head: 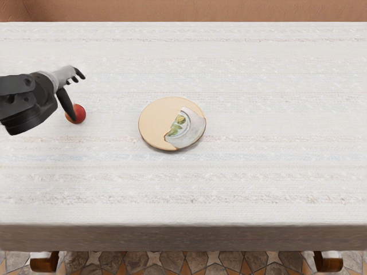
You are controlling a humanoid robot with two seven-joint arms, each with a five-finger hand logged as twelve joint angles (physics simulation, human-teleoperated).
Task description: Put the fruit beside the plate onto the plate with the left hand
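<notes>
A small red fruit [77, 114] lies on the white tablecloth, well to the left of the plate [157, 123]. The plate is round and tan, with a grey-white patch and green leaf pattern on its right half. My left hand [67, 86] comes in from the left edge and hovers over the fruit. Its thumb [66, 104] reaches down beside the fruit's left side, while the other fingers [75, 74] point away above it. The hand holds nothing. The right arm does not show.
The table [258, 172] is wide and covered in a pale woven cloth. Its front edge runs along the bottom, with wooden legs and a patterned floor below. A brown wall lies behind the far edge.
</notes>
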